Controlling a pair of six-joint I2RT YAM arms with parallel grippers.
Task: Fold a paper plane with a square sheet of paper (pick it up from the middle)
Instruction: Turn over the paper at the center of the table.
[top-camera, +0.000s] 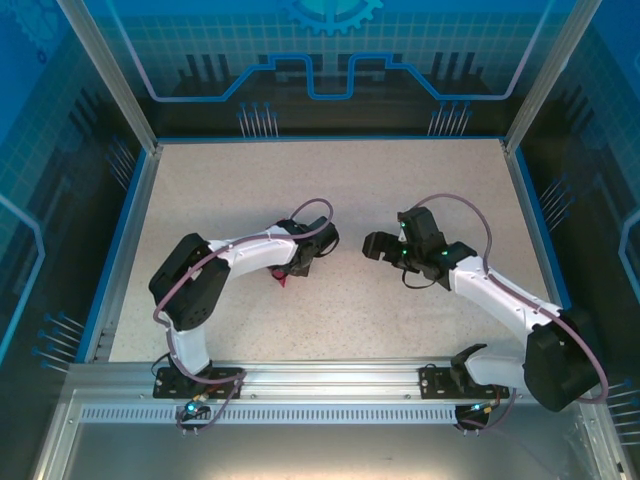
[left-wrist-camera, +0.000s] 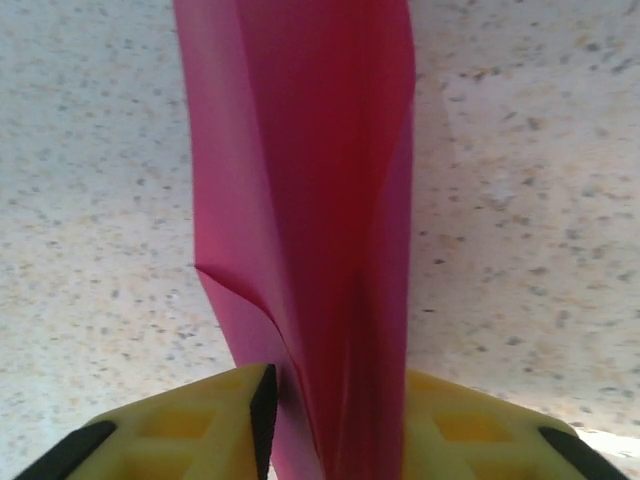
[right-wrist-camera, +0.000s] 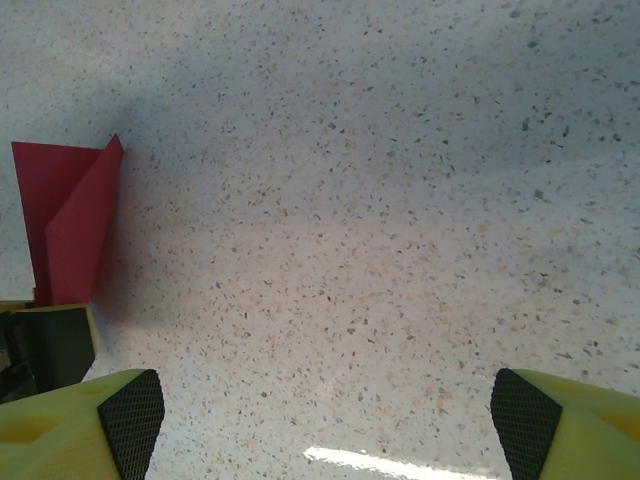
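Note:
The paper plane (left-wrist-camera: 300, 200), magenta paper folded narrow with layered flaps, stands on edge on the speckled table between the yellow fingers of my left gripper (left-wrist-camera: 335, 400). The jaws are parted. A thin gap shows beside the left black pad (left-wrist-camera: 262, 405), and the paper leans toward the right finger. From above, a small pink piece of the paper plane (top-camera: 283, 281) peeks out under my left gripper (top-camera: 292, 268). My right gripper (right-wrist-camera: 325, 410) hangs open over bare table, with the paper plane (right-wrist-camera: 70, 230) off to its left. In the top view my right gripper (top-camera: 375, 245) faces the left one across a gap.
A blue rim (top-camera: 320, 139) runs round the speckled table (top-camera: 330, 180), with metal frame posts at the corners. The arm bases sit on the aluminium rail (top-camera: 320, 380) at the near edge. Open tabletop lies beyond both grippers.

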